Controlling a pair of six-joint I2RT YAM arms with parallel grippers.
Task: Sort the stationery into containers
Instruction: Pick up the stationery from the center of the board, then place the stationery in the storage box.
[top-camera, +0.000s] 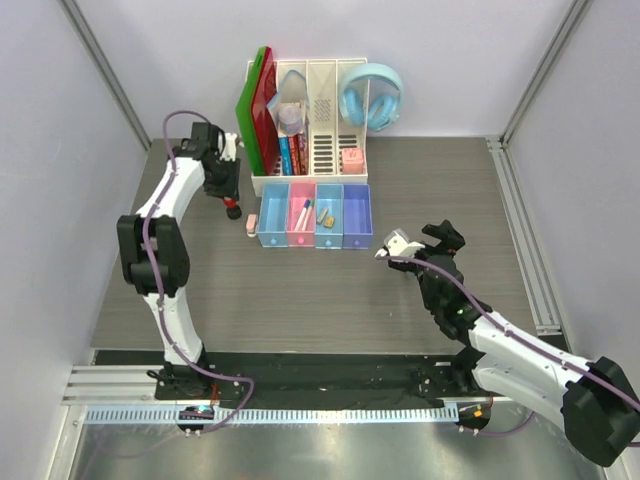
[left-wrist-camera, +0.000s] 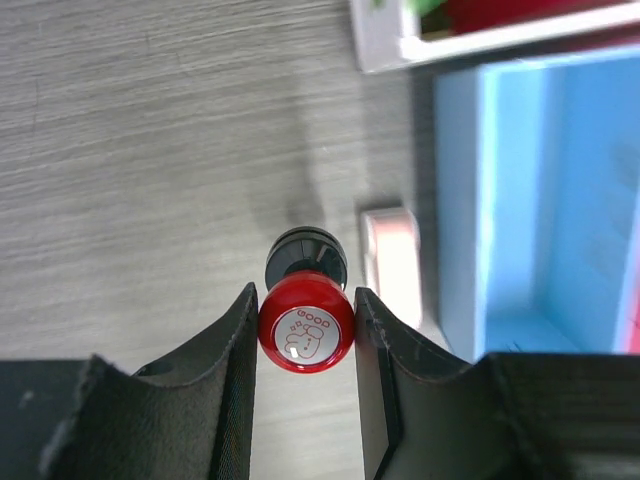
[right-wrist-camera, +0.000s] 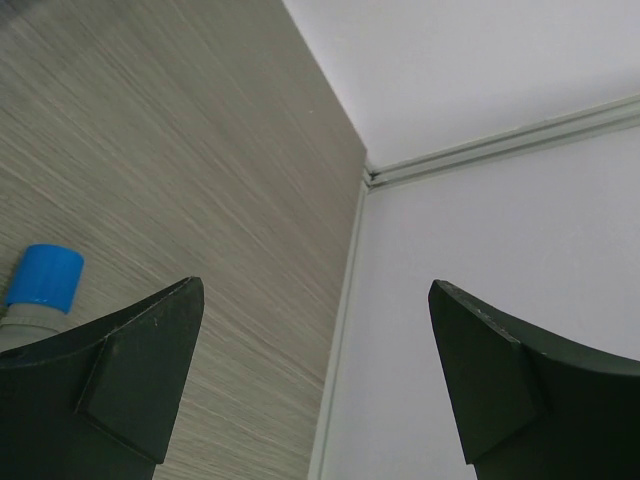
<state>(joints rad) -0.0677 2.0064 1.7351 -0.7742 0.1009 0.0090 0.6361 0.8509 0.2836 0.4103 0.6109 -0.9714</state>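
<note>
My left gripper (top-camera: 228, 195) (left-wrist-camera: 305, 325) is shut on the black stamp (top-camera: 233, 210) by its red top (left-wrist-camera: 306, 322), left of the trays. The pink clip (top-camera: 252, 222) (left-wrist-camera: 392, 262) lies on the table just left of the first light blue tray (top-camera: 273, 228) (left-wrist-camera: 540, 200). The pink tray (top-camera: 301, 228) holds two white markers (top-camera: 303, 213). The second light blue tray (top-camera: 329, 230) holds tan erasers (top-camera: 327, 213). The purple-blue tray (top-camera: 357, 215) follows. My right gripper (top-camera: 393, 250) (right-wrist-camera: 315, 290) is open and empty. A blue-capped marker (right-wrist-camera: 40, 280) lies beside its left finger.
A tall white file organizer (top-camera: 325, 150) with books, red-green folders (top-camera: 258, 105) and light blue headphones (top-camera: 371, 97) stands behind the trays. White walls close in the table on three sides. A metal rail (top-camera: 522, 240) runs along the right edge.
</note>
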